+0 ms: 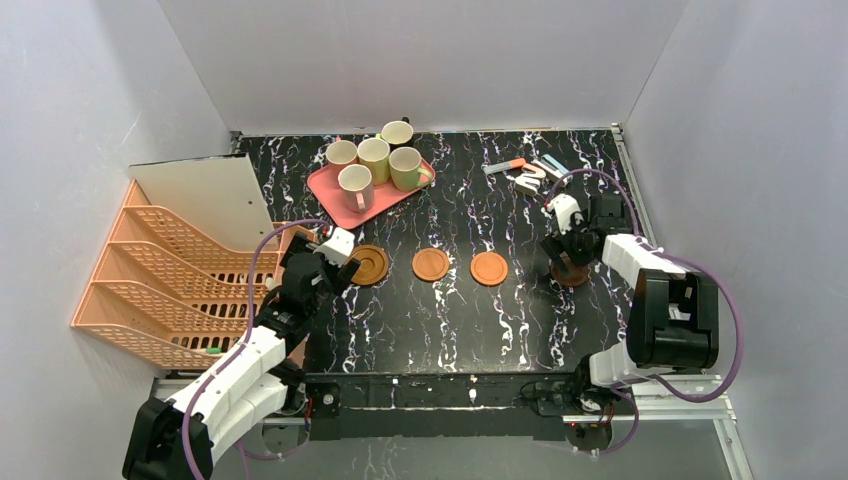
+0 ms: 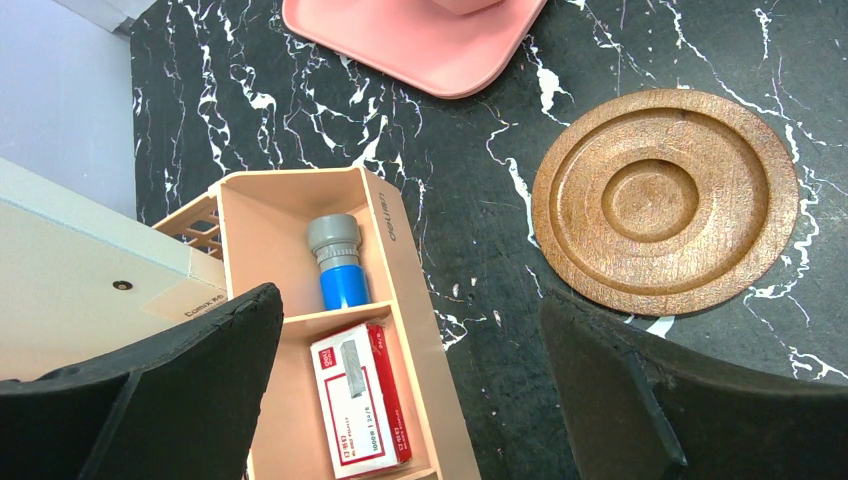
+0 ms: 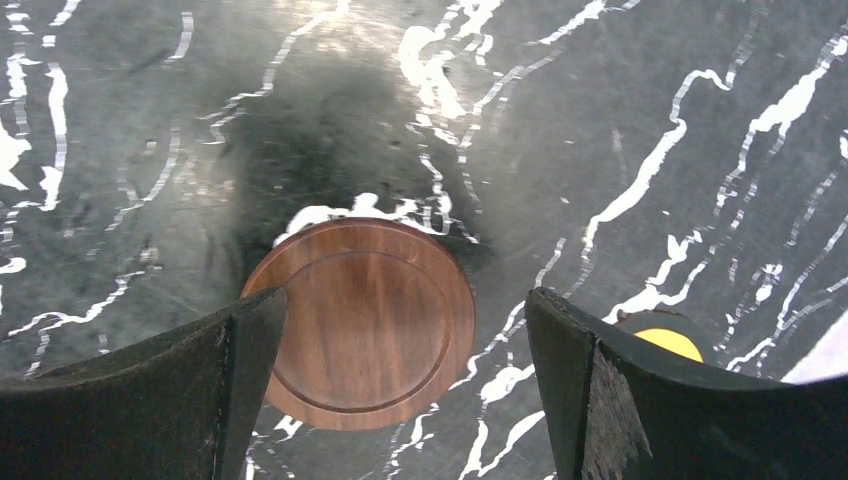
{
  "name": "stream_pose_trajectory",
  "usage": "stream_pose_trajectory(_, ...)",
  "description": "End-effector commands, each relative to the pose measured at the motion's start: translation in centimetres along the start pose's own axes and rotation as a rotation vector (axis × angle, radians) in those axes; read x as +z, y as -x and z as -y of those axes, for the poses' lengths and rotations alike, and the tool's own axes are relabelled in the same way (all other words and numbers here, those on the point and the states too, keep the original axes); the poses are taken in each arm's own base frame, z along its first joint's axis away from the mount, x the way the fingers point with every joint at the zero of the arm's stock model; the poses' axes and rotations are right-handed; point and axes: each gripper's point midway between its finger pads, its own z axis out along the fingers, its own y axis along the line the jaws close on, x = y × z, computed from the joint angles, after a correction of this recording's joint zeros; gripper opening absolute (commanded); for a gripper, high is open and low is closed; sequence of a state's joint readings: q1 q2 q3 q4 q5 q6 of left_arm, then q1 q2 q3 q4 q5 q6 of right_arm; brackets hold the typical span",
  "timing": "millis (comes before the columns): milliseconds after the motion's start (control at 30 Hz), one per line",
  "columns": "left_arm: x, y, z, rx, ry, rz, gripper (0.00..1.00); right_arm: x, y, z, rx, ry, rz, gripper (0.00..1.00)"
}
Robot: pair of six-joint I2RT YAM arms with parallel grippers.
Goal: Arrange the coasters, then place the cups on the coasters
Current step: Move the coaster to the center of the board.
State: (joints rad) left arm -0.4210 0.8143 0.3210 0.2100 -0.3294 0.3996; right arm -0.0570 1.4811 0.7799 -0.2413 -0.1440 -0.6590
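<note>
Several cups (image 1: 373,157) stand close together on a pink tray (image 1: 327,192) at the back left. Across the middle of the table lie a dark ringed coaster (image 1: 369,264), two orange coasters (image 1: 431,264) (image 1: 489,268) and a dark brown coaster (image 1: 571,273). My left gripper (image 1: 345,262) hovers open just left of the ringed coaster (image 2: 665,200), with nothing between its fingers (image 2: 410,390). Over the dark brown coaster (image 3: 365,320) my right gripper (image 1: 566,260) is open; the disc lies flat between the spread fingers (image 3: 405,390), which do not touch it.
An orange tiered file rack (image 1: 170,280) with a white board (image 1: 210,195) fills the left side. A peach desk organiser (image 2: 400,260) holding a blue tube (image 2: 335,265) and a staple box (image 2: 360,400) sits under my left gripper. Loose stationery (image 1: 530,172) lies at the back right.
</note>
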Motion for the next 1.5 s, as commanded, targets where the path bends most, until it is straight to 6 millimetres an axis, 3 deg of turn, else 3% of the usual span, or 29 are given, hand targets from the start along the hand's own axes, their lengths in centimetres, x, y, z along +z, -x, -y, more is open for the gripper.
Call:
stream_pose_trajectory(0,-0.1,0.2,-0.5,-0.020,0.024,0.020,0.98,-0.6,-0.6,-3.4,0.002,0.091,-0.030,0.99)
stream_pose_trajectory(433,0.0,0.2,-0.4,-0.019,0.024,0.016,0.98,-0.2,0.2,-6.1,-0.052,0.127,-0.055,0.99)
stream_pose_trajectory(700,0.0,0.2,-0.5,-0.018,0.025,0.015,0.98,0.1,2.2,-5.8,-0.058,0.078,-0.004,0.99)
stream_pose_trajectory(1033,0.0,0.2,-0.5,-0.019,0.025,0.015,0.98,0.7,3.4,-5.4,-0.079,0.025,0.016,0.99)
stream_pose_trajectory(1467,0.0,0.1,-0.4,-0.016,0.024,0.012,0.98,0.8,3.4,-3.3,-0.083,-0.095,0.008,0.99)
